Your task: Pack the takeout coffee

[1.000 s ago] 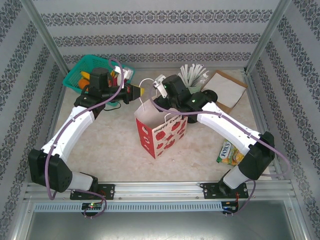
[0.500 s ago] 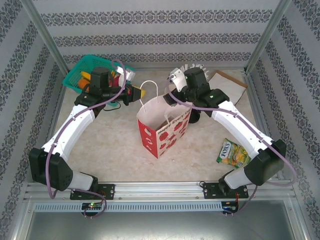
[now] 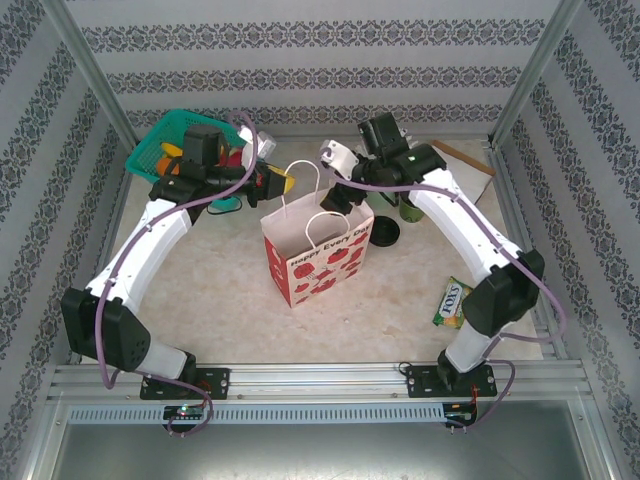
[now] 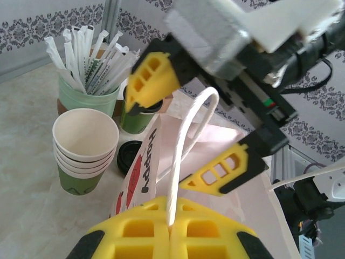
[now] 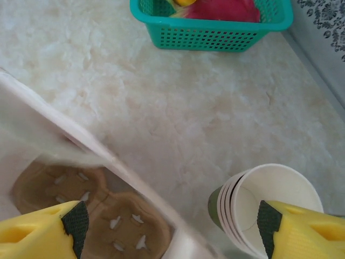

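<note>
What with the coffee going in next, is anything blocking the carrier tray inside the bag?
Nothing visible does. The left gripper, shut on a handle, holds the bag open, and the right wrist view shows the carrier tray at its bottom, both sockets empty. Only the bag's rim needs clearing.

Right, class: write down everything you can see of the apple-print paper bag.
The paper bag is white, printed with red apples and black lettering on its side, and has two white loop handles. It stands upright with its mouth open near the middle of the table. The left hand is shut on one handle, holding it up. The open right hand hovers over the mouth. A brown moulded-pulp carrier lies in the bottom.
</note>
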Robot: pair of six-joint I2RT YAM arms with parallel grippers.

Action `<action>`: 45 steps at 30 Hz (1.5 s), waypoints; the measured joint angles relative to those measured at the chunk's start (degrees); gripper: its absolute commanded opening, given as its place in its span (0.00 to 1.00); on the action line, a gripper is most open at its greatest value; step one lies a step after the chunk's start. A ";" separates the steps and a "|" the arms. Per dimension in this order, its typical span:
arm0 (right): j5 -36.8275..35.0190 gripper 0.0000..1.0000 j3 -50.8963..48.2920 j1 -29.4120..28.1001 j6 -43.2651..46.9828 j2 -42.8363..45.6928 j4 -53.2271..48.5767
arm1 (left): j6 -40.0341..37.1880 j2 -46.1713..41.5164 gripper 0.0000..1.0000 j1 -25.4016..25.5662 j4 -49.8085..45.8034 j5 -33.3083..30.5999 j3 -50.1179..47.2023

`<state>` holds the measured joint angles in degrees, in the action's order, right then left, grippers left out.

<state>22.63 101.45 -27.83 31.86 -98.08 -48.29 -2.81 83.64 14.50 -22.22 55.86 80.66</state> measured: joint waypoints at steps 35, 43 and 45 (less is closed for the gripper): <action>10.71 0.00 14.64 -0.55 12.24 -9.53 -13.97 | 2.97 -0.85 0.42 -0.94 -0.90 -6.34 3.17; 2.69 0.00 11.52 -2.86 -3.96 -6.25 -11.08 | 13.57 -7.80 1.00 -1.09 -0.09 -28.68 1.73; -0.11 0.00 11.23 -3.98 -10.62 -5.27 -10.54 | 16.68 -9.38 1.00 -1.18 -1.55 -38.25 1.75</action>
<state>22.52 112.68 -31.81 21.23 -103.35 -58.83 13.87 74.26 13.32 -23.77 17.61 82.41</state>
